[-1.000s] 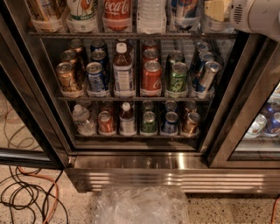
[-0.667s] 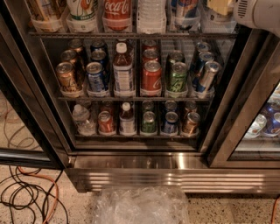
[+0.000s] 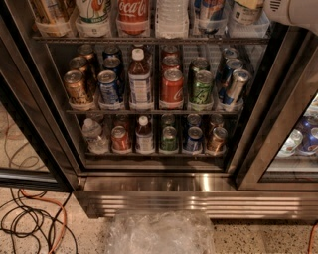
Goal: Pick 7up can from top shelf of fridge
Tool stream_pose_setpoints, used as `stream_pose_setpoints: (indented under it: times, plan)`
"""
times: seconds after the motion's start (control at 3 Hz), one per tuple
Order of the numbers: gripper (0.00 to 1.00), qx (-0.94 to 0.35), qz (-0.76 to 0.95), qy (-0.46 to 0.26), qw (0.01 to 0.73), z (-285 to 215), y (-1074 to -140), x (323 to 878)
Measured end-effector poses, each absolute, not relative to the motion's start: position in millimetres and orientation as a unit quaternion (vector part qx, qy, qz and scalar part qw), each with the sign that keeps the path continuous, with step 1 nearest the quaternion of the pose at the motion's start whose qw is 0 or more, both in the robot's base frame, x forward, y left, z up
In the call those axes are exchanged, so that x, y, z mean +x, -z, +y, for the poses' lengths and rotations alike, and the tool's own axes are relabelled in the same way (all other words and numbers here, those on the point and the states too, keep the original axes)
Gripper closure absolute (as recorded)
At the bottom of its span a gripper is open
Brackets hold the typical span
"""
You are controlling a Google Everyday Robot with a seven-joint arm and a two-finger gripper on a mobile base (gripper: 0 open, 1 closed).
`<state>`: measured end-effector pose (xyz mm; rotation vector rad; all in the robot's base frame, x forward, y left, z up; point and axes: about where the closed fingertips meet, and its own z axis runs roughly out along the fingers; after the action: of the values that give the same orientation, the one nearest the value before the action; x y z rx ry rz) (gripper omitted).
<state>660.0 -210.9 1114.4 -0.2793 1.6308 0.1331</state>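
The fridge (image 3: 149, 196) stands open in front of me, with a dark frame and a ribbed steel base. At the upper edge of the view is the top shelf (image 3: 149, 39), a wire rack with clear cup trays. A pale can with green lettering and a red-orange spot, the 7up can (image 3: 94, 11), stands at its left, between a tan bottle and a Coca-Cola bottle (image 3: 133, 12). My gripper (image 3: 266, 7) is in the top right corner, at the right end of that shelf and far from the 7up can. Only its white housing shows.
A water bottle (image 3: 171, 17) and several cans fill the rest of the top shelf. Two lower racks hold cans and bottles, including a dark green can (image 3: 202, 87). A second glass door (image 3: 298, 134) is at the right. Cables (image 3: 30, 218) lie on the floor at the left, crumpled plastic (image 3: 159, 233) below.
The white arm has drawn up and to the right, so less of it shows. Nothing on the shelves has moved.
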Motion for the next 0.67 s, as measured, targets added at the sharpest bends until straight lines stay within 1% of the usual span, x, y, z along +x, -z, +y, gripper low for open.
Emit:
stream_pose_setpoints:
  times: [0.33, 0.67]
  plan:
    - [1.0, -0.114, 0.747, -0.095, 0.648, -203.7, -1101.7, 656.3]
    - [1.0, -0.114, 0.747, -0.097, 0.648, -200.8, -1101.4, 655.6]
